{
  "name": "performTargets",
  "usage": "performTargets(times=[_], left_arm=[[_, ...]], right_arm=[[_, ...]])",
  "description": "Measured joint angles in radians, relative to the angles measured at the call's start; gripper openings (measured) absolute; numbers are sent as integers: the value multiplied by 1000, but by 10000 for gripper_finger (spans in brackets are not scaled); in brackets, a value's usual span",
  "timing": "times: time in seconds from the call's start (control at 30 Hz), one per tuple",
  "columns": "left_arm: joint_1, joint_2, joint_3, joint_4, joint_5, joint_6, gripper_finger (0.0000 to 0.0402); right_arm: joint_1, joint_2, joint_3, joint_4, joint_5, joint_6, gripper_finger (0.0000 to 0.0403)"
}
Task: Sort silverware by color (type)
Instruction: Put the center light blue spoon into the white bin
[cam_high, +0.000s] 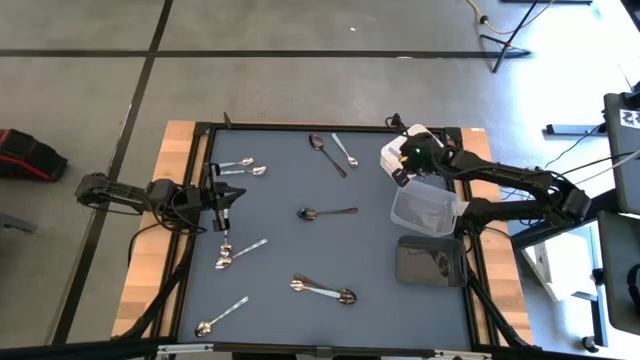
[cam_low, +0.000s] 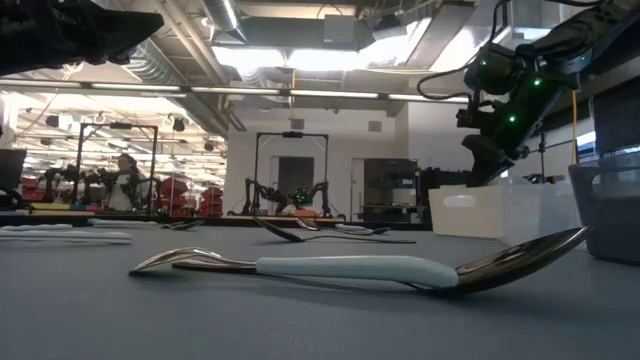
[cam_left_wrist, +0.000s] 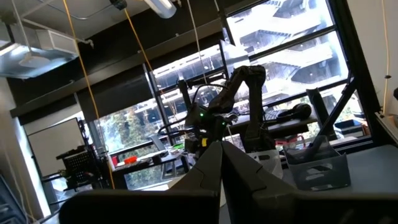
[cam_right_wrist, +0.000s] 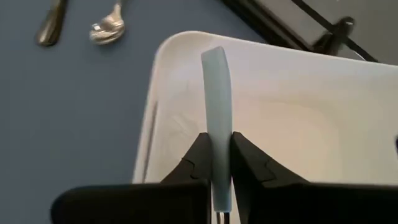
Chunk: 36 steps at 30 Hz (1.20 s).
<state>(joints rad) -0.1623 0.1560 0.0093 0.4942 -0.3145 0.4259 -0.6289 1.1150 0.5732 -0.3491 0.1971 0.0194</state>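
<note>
right gripper (cam_right_wrist: 217, 155) jaws grasp pale-handled spoon (cam_right_wrist: 216, 93) over white bin (cam_right_wrist: 298, 106) | left gripper (cam_high: 226, 212) jaws clenched, empty

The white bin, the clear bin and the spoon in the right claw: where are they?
White bin (cam_right_wrist: 298, 118): right wrist view, its bare inner floor.
Clear bin (cam_high: 425, 208): high view, its wall.
Pale-handled spoon (cam_right_wrist: 216, 93): right wrist view, its handle, clamped in the right claw (cam_right_wrist: 216, 155) over the white bin.

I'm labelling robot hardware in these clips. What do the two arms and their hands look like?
Both arms are dark, jointed and slim, with black cables running along them. The right hand has small green lights glowing near its wrist. Each hand ends in two dark, wedge-shaped fingers with stepped inner edges. The left hand looks the same, with no lights showing.
</note>
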Motion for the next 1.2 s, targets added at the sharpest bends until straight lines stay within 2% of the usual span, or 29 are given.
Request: performTargets(times=[0.2, 0.43, 0.53, 0.73, 1.0, 1.1, 1.2], left_arm=[[0, 0, 0, 0, 0, 0, 2], [0, 0, 0, 0, -14, 0, 2], [0, 0, 0, 0, -14, 0, 2], [0, 0, 0, 0, -14, 0, 2], [0, 0, 0, 0, -14, 0, 2], [0, 0, 0, 0, -14, 0, 2], [0, 0, 0, 0, -14, 0, 2]], right_arm=[[-10, 38, 0, 17, 4, -23, 21], [-50, 125, 1, 184, 11, -33, 21], [-77, 131, 1, 232, 53, -55, 21], [-143, 131, 1, 236, 77, -55, 21], [-144, 131, 1, 236, 71, -48, 23], [-144, 131, 1, 236, 79, -47, 43], [-144, 131, 1, 237, 81, -46, 82]])
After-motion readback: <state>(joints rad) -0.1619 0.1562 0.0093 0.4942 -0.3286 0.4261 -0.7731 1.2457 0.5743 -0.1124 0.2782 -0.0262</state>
